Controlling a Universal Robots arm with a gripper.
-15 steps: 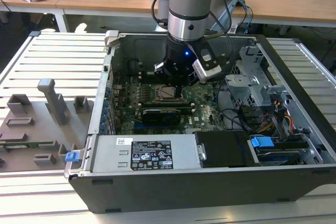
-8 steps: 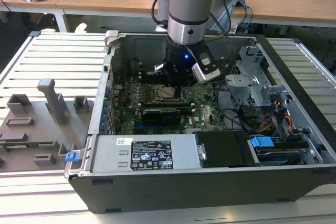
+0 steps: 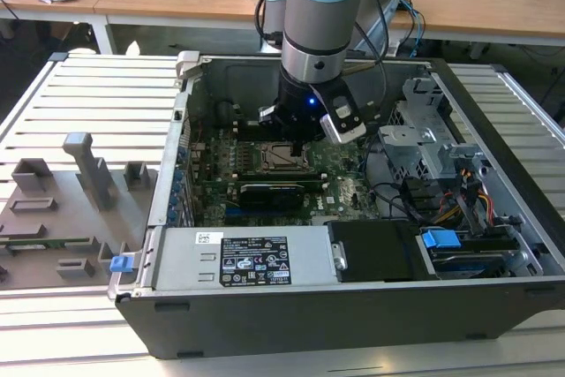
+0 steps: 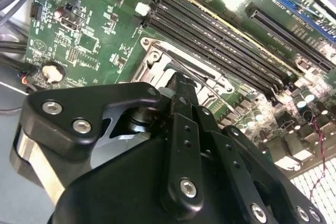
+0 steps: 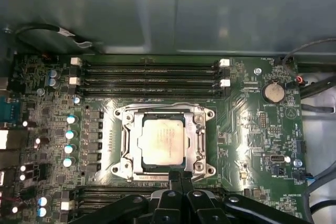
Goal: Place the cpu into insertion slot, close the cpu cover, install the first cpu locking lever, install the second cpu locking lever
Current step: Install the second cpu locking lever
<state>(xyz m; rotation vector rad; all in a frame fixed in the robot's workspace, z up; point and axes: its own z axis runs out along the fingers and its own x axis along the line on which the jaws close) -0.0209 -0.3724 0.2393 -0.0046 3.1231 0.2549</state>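
Cpu (image 5: 163,140) seated in slot (image 5: 127,145), cover (image 5: 201,141) down around it; end effector (image 5: 180,178) with fingers together at the frame's edge, levers apparently still pending.

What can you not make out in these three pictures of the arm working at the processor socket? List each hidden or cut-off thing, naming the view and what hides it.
1. Near edge of the insertion slot, first wrist view: covered by the gripper.
2. The cpu and most of the cpu cover, second wrist view: behind the gripper's black body.
3. Locking levers, exterior view: too small, and the arm overhangs the socket.
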